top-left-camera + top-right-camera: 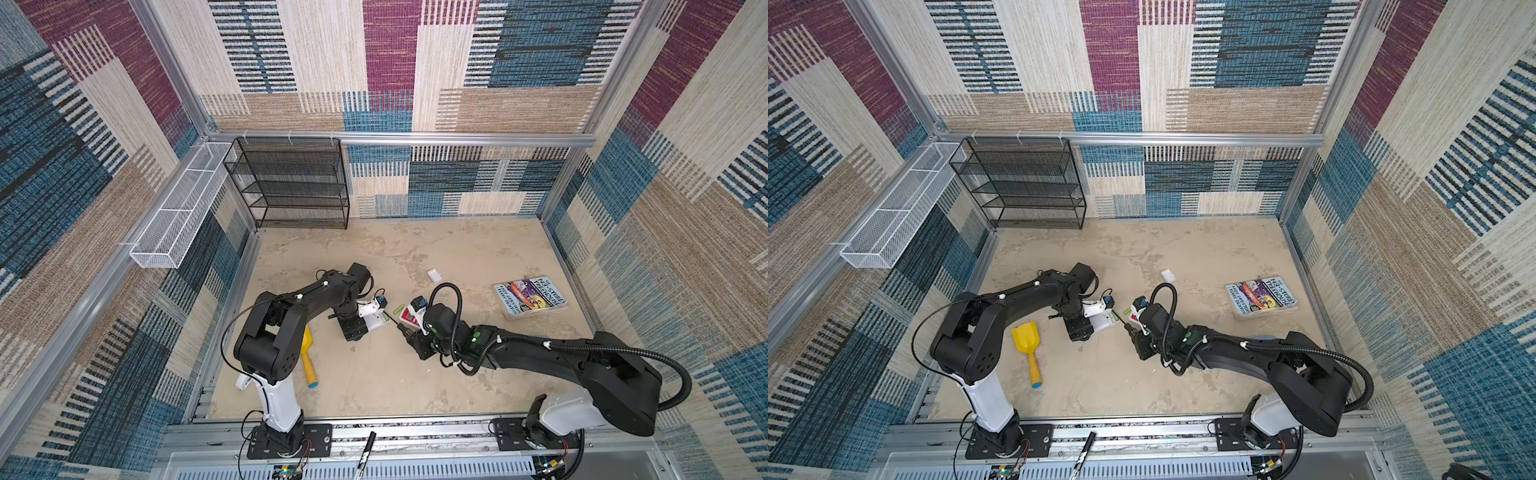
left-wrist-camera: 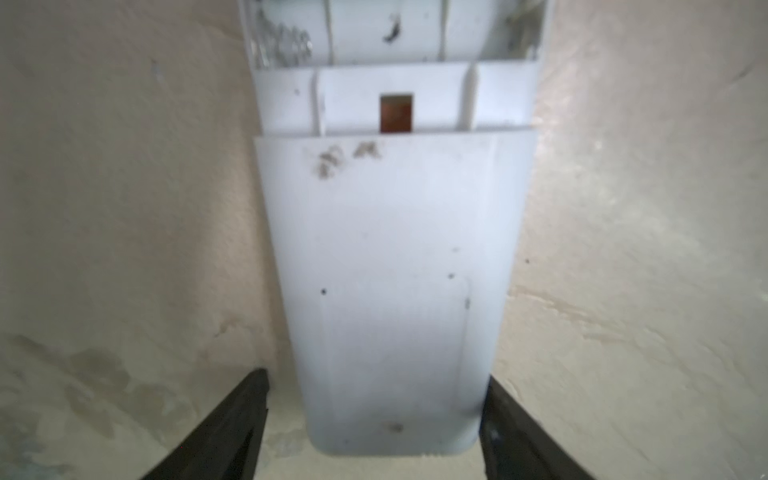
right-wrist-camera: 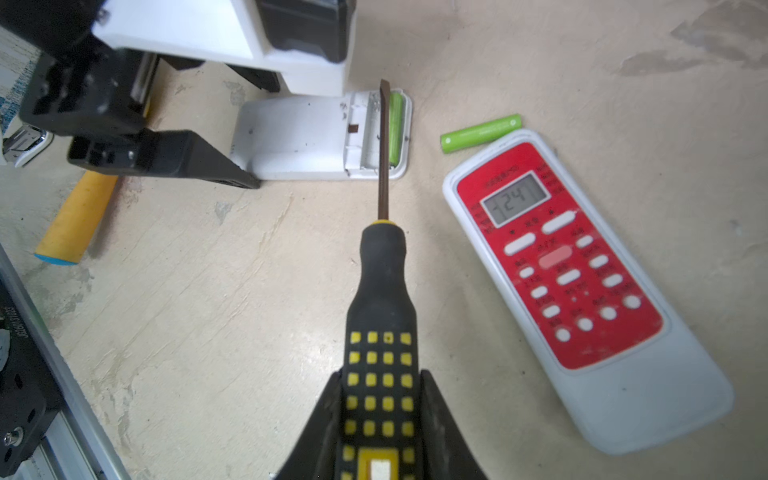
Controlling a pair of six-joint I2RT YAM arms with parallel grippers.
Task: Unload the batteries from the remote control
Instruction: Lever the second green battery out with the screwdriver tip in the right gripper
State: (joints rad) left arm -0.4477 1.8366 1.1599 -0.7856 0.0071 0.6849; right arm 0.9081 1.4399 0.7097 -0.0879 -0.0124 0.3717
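A white remote (image 2: 395, 270) lies face down with its battery bay uncovered. My left gripper (image 2: 376, 376) is open and straddles its closed end; one finger touches the side and a gap shows at the other. One green battery (image 3: 395, 124) sits in the bay, and the slot beside it is empty. A second green battery (image 3: 480, 134) lies loose on the floor beside a red-faced remote (image 3: 582, 291). My right gripper (image 3: 383, 374) is shut on a black-and-yellow screwdriver (image 3: 380, 316), whose blade tip is held above the bay next to the seated battery.
A yellow scoop (image 1: 1027, 345) lies by the left arm. A small white cover piece (image 1: 434, 275) and a book (image 1: 530, 297) lie at the back right. A black mesh rack (image 1: 291, 183) and a white basket (image 1: 174, 216) hang at the back left.
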